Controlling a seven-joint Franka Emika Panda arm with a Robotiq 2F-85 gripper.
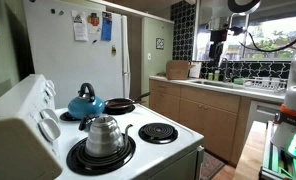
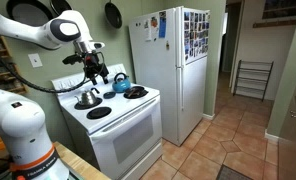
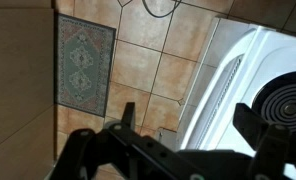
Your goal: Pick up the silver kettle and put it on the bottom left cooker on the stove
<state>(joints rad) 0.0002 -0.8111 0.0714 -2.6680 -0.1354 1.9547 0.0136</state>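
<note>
The silver kettle point(image 1: 105, 135) stands upright on the larger black coil burner of the white stove point(image 1: 178, 155); it also shows in an exterior view point(image 2: 88, 98). The smaller black-rimmed coil burner point(image 1: 158, 132) next to it is bare, also seen in an exterior view point(image 2: 99, 113). My gripper point(image 2: 92, 72) hangs well above the stove, apart from the kettle. In the wrist view the gripper point(image 3: 186, 118) is open and empty, over the stove's front edge and the tiled floor, with a coil burner point(image 3: 284, 100) at the right. The kettle is out of the wrist view.
A blue kettle point(image 1: 85, 102) and a black pan point(image 1: 119, 105) sit on the other two burners. A white fridge point(image 2: 173, 60) stands beside the stove. A patterned rug point(image 3: 83, 62) lies on the floor. Wooden counters point(image 1: 203, 105) run beyond.
</note>
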